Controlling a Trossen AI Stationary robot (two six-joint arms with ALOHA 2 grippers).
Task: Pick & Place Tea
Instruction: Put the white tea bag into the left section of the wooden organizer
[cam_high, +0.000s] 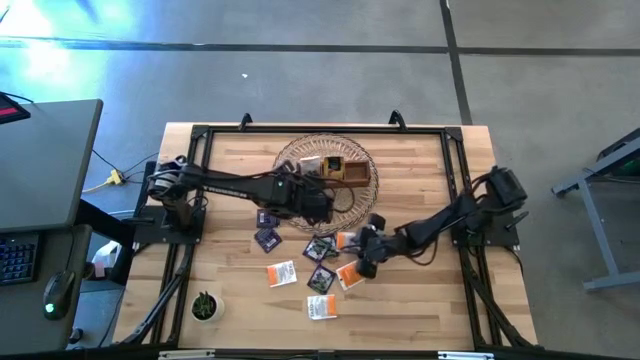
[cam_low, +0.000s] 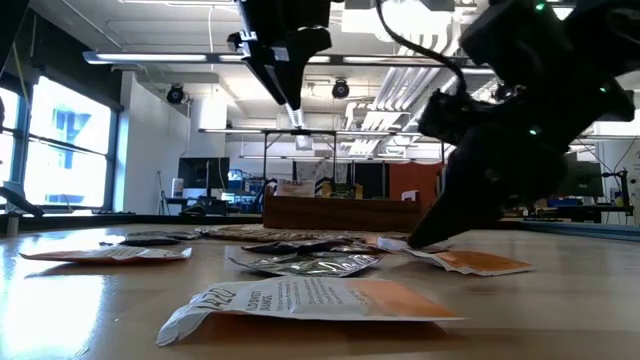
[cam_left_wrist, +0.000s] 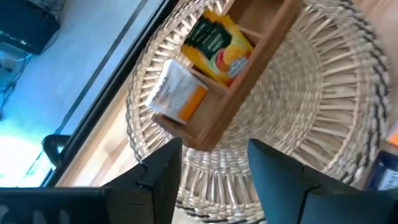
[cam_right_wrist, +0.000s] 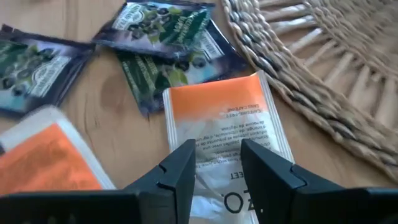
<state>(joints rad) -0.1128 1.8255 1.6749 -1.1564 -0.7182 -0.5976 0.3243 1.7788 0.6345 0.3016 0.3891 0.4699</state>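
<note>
Right gripper (cam_right_wrist: 216, 163) narrowly parted, low over orange-white tea sachet (cam_right_wrist: 227, 124) beside basket (cam_right_wrist: 323, 68). Left gripper (cam_left_wrist: 214, 165) partly open, empty, above basket.

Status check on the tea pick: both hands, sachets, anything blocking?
Left hand open, empty, above the basket. Right hand open, straddling an orange-white sachet beside the basket rim, not gripped. Two sachets in the wooden box. Nothing blocking.
</note>
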